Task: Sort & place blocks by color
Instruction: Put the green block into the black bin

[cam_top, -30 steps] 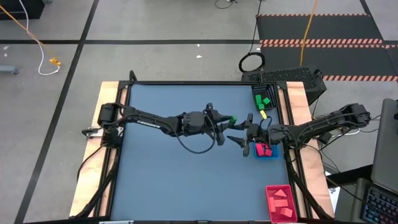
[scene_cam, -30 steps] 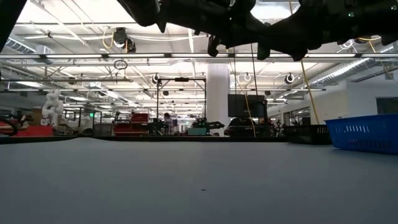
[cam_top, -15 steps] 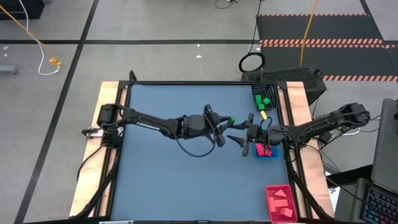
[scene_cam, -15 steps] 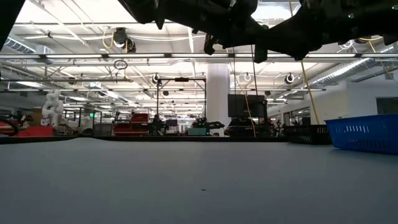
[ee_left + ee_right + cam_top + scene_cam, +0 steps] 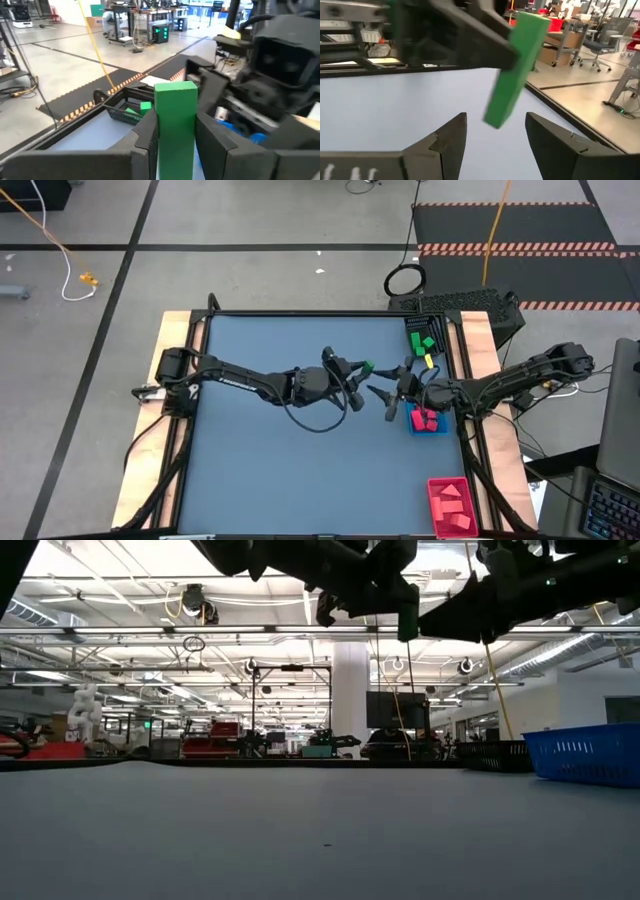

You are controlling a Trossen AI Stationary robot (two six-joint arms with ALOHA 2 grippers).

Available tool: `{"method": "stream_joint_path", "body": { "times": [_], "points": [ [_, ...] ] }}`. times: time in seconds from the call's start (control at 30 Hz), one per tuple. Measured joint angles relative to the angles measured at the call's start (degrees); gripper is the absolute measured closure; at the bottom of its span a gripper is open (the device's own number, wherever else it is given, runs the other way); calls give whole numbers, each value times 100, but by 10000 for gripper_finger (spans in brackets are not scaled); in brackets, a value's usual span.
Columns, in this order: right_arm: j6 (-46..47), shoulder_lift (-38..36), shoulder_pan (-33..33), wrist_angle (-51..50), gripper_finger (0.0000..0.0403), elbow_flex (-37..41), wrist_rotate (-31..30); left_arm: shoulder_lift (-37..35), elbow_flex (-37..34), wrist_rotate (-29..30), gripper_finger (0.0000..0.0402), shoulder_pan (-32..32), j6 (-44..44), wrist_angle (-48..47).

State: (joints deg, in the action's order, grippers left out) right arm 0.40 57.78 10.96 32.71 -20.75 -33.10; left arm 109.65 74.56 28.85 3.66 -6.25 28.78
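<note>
A green bar-shaped block (image 5: pixel 175 125) is held up over the middle right of the table, my left gripper (image 5: pixel 363 368) shut on it. In the right wrist view the same bar (image 5: pixel 512 70) shows tilted, a short way ahead of my right gripper (image 5: pixel 495 135). That gripper (image 5: pixel 383 400) is open and holds nothing; it faces the left one from the table's right. Other green blocks lie in the black tray (image 5: pixel 424 340), red blocks in the blue tray (image 5: pixel 428 422) and pink ones in the red tray (image 5: pixel 450 505). My left gripper pinches the green bar by its two long sides (image 5: pixel 159 135) between its two fingers. The fingers come roughly level from the table's left. One end of the bar (image 5: pixel 175 90) stands out free past the fingers. The bar is lifted clear of the table.
The three trays stand along the table's right edge, with the blue tray (image 5: pixel 590 755) just behind my right gripper. The blue-grey table top (image 5: pixel 280 450) spreads to the left and near side. A black crate (image 5: pixel 470 305) sits beyond the far right corner.
Both grippers have turned at the wrist while the arms stayed in place. My left gripper's tip has swung a little toward the far edge, carrying the green bar with it. My right gripper's open fingers have swung the same way, toward the bar.
</note>
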Motion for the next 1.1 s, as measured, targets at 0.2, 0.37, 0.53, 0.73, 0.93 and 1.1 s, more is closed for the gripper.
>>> {"method": "stream_joint_path", "body": {
  "times": [0.2, 0.37, 0.53, 0.73, 0.93, 1.1],
  "points": [
    [62, 0, 0, 63, 204, 0, -9, 0, 0, -1, 306, 119, -6, 177],
    [135, 0, 0, 286, 204, 0, 23, 0, 0, 21, 306, 194, 0, 285],
    [193, 3, 2, 318, 204, 0, 31, 0, 0, 28, 306, 237, 10, 376],
    [189, 192, 2, 616, 213, 0, 35, 0, 0, -27, 306, 247, -20, 406],
    [8, 587, 2, 1128, 250, 0, 36, 0, 0, -29, 298, 249, -163, 371],
    [-116, 856, 2, 1390, 287, 0, 12, 0, 0, -17, 296, 247, -167, 338]
  ]
}}
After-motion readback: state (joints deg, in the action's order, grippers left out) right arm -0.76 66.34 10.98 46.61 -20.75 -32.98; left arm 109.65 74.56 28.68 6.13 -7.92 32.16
